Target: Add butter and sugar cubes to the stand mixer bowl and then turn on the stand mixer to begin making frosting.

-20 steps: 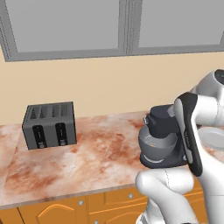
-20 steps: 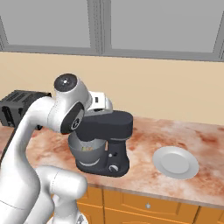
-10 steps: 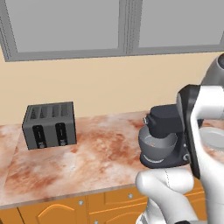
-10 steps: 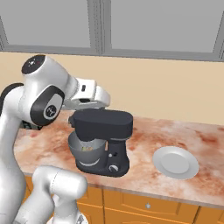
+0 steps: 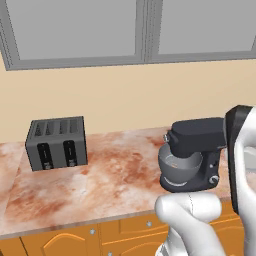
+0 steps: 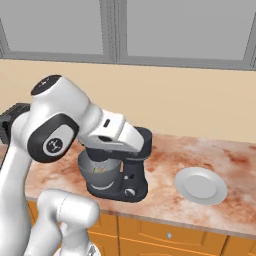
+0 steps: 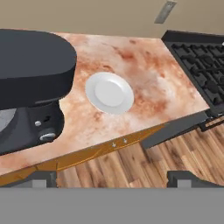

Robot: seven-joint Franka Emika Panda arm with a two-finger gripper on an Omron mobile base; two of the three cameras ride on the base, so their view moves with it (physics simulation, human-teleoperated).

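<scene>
The dark stand mixer point(image 5: 200, 150) stands on the marbled counter with its head down over the grey stand mixer bowl point(image 5: 180, 169). In the right base view my forearm crosses in front of the stand mixer point(image 6: 136, 172), and the stand mixer bowl point(image 6: 102, 175) holds small tan bits point(image 6: 100, 169), too small to tell butter from sugar cubes. In the hand view my gripper point(image 7: 116, 180) is open and empty, above the floor in front of the cabinets. It is to the right of the stand mixer point(image 7: 35, 65), whose side knob point(image 7: 47, 136) faces me.
A flat white plate point(image 6: 200, 185) lies on the counter right of the mixer and appears as the plate point(image 7: 109, 92) in the hand view. A grey four-slot toaster point(image 5: 57, 142) stands at the left. A black stove point(image 7: 197, 65) adjoins the counter's far end.
My arm has swung round; the forearm now passes in front of the mixer head. The gripper stays open. Mixer, toaster and plate have not moved.
</scene>
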